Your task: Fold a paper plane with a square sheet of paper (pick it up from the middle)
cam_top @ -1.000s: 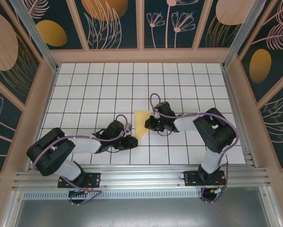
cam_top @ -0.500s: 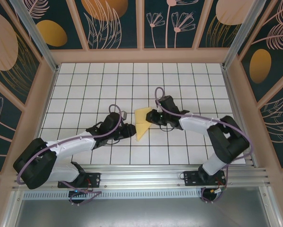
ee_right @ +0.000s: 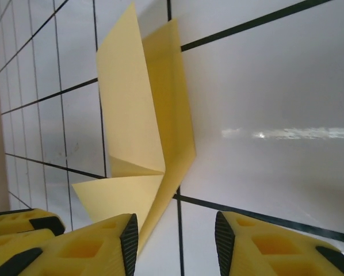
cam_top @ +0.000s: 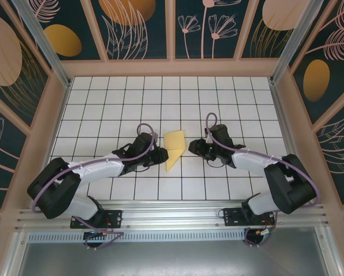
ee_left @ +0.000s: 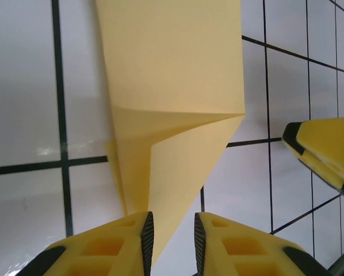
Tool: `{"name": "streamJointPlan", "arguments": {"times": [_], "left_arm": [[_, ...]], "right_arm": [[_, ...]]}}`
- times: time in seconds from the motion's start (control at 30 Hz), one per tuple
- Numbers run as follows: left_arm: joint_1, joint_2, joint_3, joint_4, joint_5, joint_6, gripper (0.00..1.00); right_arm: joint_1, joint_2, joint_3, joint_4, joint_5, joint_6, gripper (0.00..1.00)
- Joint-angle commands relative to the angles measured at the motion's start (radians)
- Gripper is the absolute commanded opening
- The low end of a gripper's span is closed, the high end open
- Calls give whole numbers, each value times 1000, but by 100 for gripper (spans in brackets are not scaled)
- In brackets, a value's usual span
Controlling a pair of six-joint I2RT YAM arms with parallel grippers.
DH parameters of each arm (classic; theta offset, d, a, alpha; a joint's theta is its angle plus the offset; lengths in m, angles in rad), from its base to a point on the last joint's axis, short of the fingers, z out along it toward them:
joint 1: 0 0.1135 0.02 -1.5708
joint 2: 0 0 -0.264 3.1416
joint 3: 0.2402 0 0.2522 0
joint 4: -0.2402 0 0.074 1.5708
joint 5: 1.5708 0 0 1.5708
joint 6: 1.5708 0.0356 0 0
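A creased pale-yellow sheet of paper (cam_top: 175,147) lies near the middle of the white, black-gridded counter (cam_top: 218,98) in the top view. It is folded into a narrower shape, broad at its upper end and tapering to a point at the lower end. The left claw (cam_top: 162,156) sits just left of that lower point, and the right claw (cam_top: 190,148) sits just right of the broad end, so the sheet of paper lies between the two.

In the left wrist view the sheet of paper (ee_left: 172,86) fills the upper centre of the frame, with a diagonal fold crossing it. Its tip runs down into the left claw (ee_left: 172,241) at the bottom edge. That claw is narrowly parted: the tip lies against the left-hand finger (ee_left: 103,253), and bare counter shows between the tip and the other finger. A finger of the right claw (ee_left: 324,155) reaches in from the right edge.

In the right wrist view the right claw (ee_right: 176,241) stands wide at the bottom of the frame and grips nothing. The sheet of paper (ee_right: 134,109) rises above its left-hand finger with one flap lifted off the counter. The left claw (ee_right: 19,233) shows in the lower left corner.
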Motion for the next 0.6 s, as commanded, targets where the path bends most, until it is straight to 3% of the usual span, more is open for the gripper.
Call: {"name": "streamJointPlan", "arguments": {"times": [0.0,0.33,0.57], "left_arm": [[11,49,56,-11,-4,18,26],[15,135,97,6,-4,2,21],[15,192,111,-5,-30,-11,18]], "right_arm": [[-6,46,4,129,-103,14,45],[-7,183,49,254,-262,-27,48],[-1,205,90,241,-308,-175,48]]}}
